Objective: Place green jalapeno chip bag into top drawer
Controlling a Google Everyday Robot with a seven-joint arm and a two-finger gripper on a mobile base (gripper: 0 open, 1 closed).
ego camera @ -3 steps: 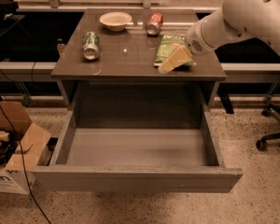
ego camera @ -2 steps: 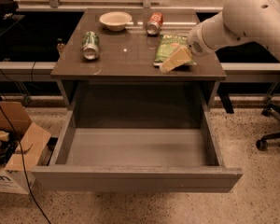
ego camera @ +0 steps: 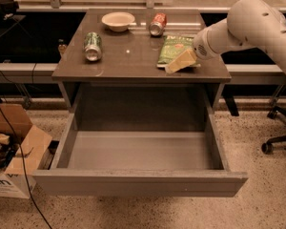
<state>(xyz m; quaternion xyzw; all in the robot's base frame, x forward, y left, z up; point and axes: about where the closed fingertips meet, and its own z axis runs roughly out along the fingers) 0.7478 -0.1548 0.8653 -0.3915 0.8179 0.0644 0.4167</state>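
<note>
The green jalapeno chip bag [ego camera: 173, 48] lies flat on the right part of the table top [ego camera: 128, 61]. My gripper [ego camera: 181, 61] comes in from the right on the white arm [ego camera: 248, 25]; its pale fingers [ego camera: 179, 62] rest low over the bag's near right edge. The top drawer [ego camera: 138, 156] is pulled wide open below the table, and nothing shows inside it.
A green soda can [ego camera: 92, 46] lies on the table's left side. A red can [ego camera: 158, 24] and a white bowl [ego camera: 117, 21] are at the back. A cardboard box [ego camera: 12, 151] and cables are on the floor at left, an office chair base [ego camera: 279, 137] at right.
The arm has shifted slightly; the gripper stays at the bag's near right edge. The bag and drawer have not moved.
</note>
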